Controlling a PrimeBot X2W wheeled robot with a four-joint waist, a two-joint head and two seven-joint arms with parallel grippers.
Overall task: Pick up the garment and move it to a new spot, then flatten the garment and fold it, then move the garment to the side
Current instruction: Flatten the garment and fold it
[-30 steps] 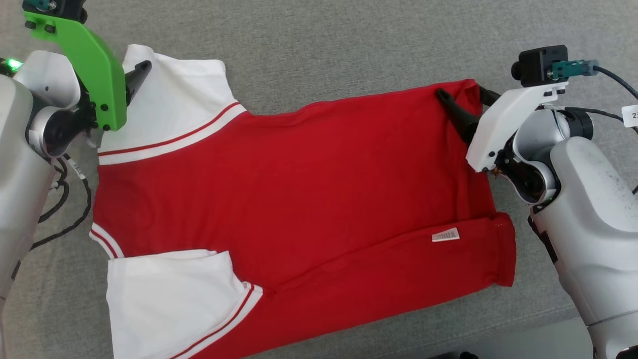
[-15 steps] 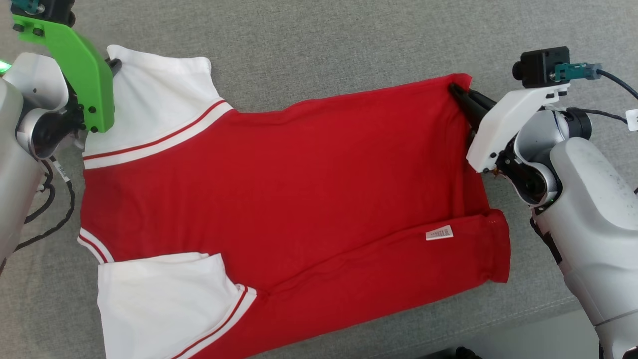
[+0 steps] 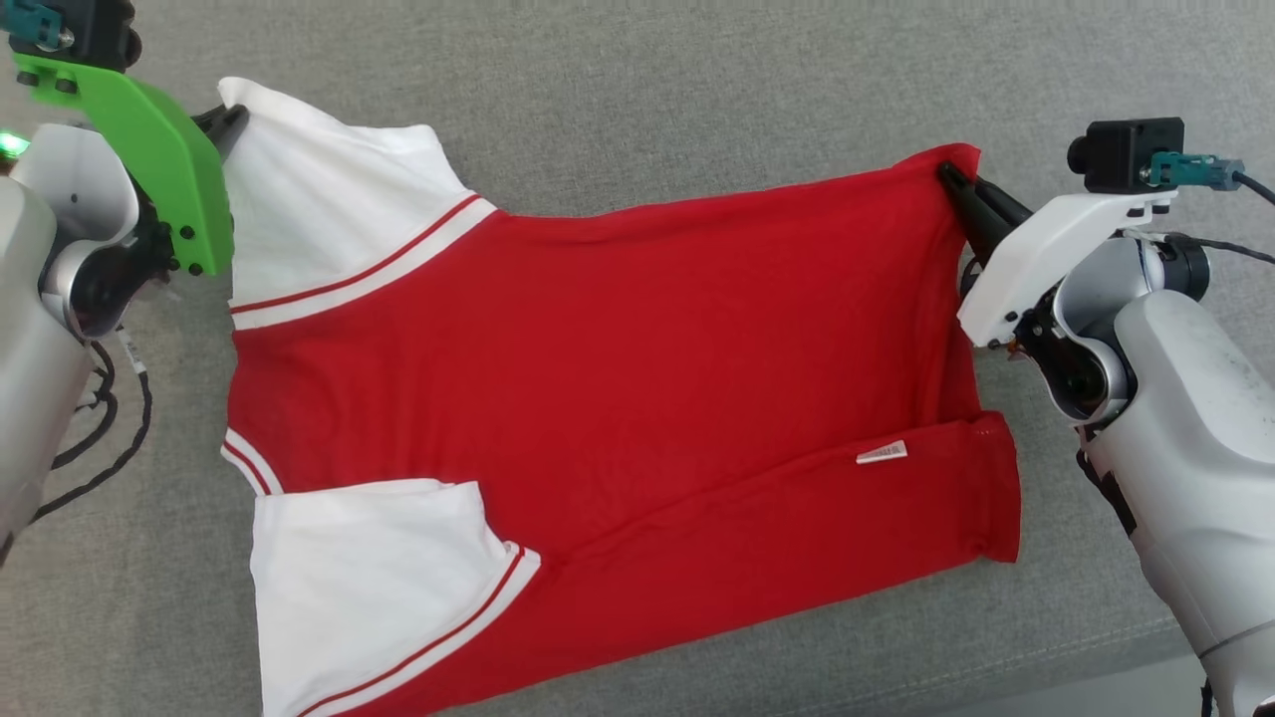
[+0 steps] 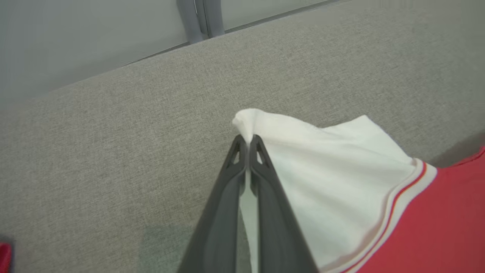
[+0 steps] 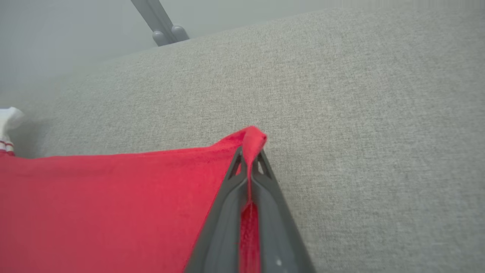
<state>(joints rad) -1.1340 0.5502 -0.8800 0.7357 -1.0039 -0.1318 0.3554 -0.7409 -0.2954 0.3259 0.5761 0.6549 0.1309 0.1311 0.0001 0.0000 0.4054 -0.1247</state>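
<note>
Right, both tools are pinched tight on cloth: the left tool (image 4: 248, 139) has the tip of the white sleeve (image 4: 326, 163) nipped between its fingertips, and the right tool (image 5: 249, 153) has the red hem corner (image 5: 253, 137) the same way, with a little cloth bunched just past each tip. The garment (image 3: 598, 349) is spread on the grey upholstered surface (image 3: 697, 80) between the two tools, far edge running roughly tool to tool. Grabbing the two far corners makes sense: the pair can drag or lift that edge as one line, so the body pulls taut instead of bunching. My read is we're in the flatten/fold part; the near long edge is already turned over, with the label (image 3: 882, 453) showing at the fold's edge. The other white sleeve (image 3: 369, 568) lies loose, well apart from the left tool, back toward the robot. Risk: both grips are thin, right at the cloth edge, so a hard pull could slip one corner and skew the fold.
</note>
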